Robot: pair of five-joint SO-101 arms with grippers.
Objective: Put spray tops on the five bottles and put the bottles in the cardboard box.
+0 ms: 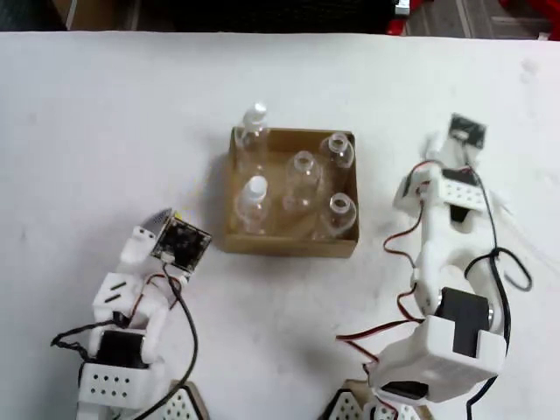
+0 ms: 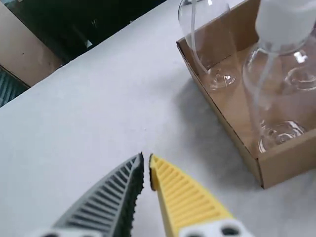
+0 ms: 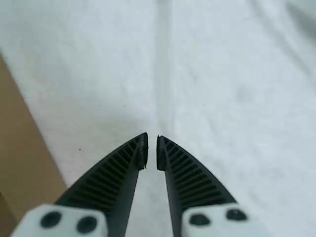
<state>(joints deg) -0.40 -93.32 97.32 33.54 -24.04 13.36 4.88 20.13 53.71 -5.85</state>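
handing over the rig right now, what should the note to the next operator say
Left gripper: shut, empty, over the table near the cardboard box.
Right gripper: shut, empty, over the table on the box's other side.
All five bottles stand in the box.
Done: rear-left bottle and front-left bottle carry white spray tops.
Left: middle bottle, rear-right bottle and front-right bottle have open necks and need tops.
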